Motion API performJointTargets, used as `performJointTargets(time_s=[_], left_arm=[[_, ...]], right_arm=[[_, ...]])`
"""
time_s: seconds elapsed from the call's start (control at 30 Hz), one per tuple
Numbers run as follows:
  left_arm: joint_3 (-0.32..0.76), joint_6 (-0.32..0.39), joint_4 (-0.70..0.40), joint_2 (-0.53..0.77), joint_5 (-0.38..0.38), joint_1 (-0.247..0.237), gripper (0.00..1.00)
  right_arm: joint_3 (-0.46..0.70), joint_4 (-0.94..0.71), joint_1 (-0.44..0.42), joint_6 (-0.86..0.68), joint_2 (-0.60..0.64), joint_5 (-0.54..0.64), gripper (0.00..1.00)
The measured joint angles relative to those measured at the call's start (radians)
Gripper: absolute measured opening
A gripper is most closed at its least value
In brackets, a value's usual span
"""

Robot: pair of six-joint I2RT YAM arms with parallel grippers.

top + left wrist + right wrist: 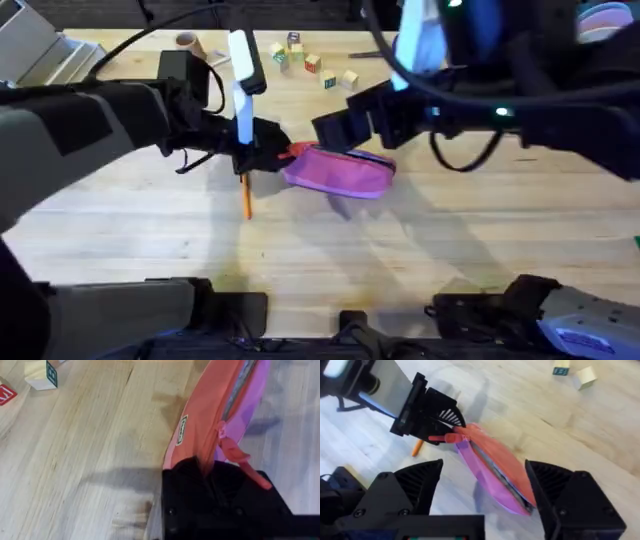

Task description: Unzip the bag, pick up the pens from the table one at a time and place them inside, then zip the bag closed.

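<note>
Sat mid-table [150, 230] on the light wood: pink bag [340, 170], zipper side up. Left gripper [262, 150] was clamped on the bag's left end, pinching the fabric right by the red pull tab [240, 457]. Right gripper [482, 485] hung over the bag's right side with fingers [417, 482] spread wide, not touching. Orange pen [245, 197] lay just left of the bag, poking out toward the near edge. Few toy blocks [312, 62] way off at the far side.

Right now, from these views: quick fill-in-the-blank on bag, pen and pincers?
1. The left pincer is shut on one ____ of the bag.
2. The right pincer hovers over the bag with its jaws ____.
3. The pen lying on the table is ____ in colour.

Missing: end; open; orange
</note>
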Motion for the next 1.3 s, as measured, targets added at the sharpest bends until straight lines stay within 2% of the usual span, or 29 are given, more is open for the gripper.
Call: performJointTargets(time_s=[0.1, 0.13, 0.27, 0.3, 0.33, 0.6, 0.77, 0.87, 0.9, 0.97, 1.0, 1.17, 1.2, 1.23, 1.3], left_arm=[[0.0, 0.0, 0.0, 0.0, 0.0, 0.0, 0.046], [0.0, 0.002, 0.001, 0.0, 0.001, 0.0, 0.143], [0.0, 0.001, 0.001, 0.0, 0.016, 0.0, 0.776], [0.0, 0.0, 0.001, 0.0, 0.019, 0.0, 0.908], [0.0, -0.001, 0.0, 0.0, 0.02, 0.0, 0.972], [0.001, -0.002, -0.005, 0.0, 0.018, 0.0, 0.992], [0.005, -0.002, -0.081, -0.03, 0.013, 0.0, 0.992], [0.013, -0.002, -0.145, -0.099, 0.011, 0.006, 0.992], [0.04, -0.002, -0.224, -0.232, 0.012, 0.037, 0.992], [0.043, -0.002, -0.254, -0.28, 0.011, 0.049, 0.992], [0.044, -0.002, -0.29, -0.345, 0.011, 0.057, 0.992], [0.044, -0.002, -0.303, -0.412, 0.011, 0.063, 0.992], [0.044, -0.002, -0.303, -0.418, 0.011, 0.063, 0.992], [0.044, -0.002, -0.304, -0.42, 0.011, 0.063, 0.992], [0.044, -0.001, -0.304, -0.419, 0.011, 0.063, 0.993]], right_arm=[[0.002, -0.025, 0.0, -0.028, -0.03, 0.023, 0.996], [0.002, -0.03, 0.0, -0.034, -0.034, 0.028, 0.996], [0.002, -0.037, 0.0, -0.048, -0.035, 0.038, 0.996], [0.002, -0.037, 0.0, -0.049, -0.035, 0.039, 0.996], [0.002, -0.037, 0.0, -0.05, -0.035, 0.04, 0.996], [0.002, -0.044, 0.0, -0.06, -0.035, 0.041, 0.996], [0.007, -0.068, 0.0, -0.088, -0.035, 0.02, 0.996], [0.025, -0.091, 0.0, -0.118, -0.035, 0.01, 0.996], [0.081, -0.153, 0.0, -0.168, -0.021, 0.006, 0.996], [0.106, -0.166, 0.0, -0.188, -0.003, 0.006, 0.996], [0.138, -0.184, -0.004, -0.221, 0.028, 0.006, 0.996], [0.153, -0.184, -0.011, -0.275, 0.058, 0.006, 0.996], [0.153, -0.184, -0.012, -0.29, 0.062, 0.006, 0.98], [0.153, -0.185, -0.012, -0.305, 0.066, 0.006, 0.918], [0.153, -0.185, -0.013, -0.338, 0.076, 0.006, 0.686]])
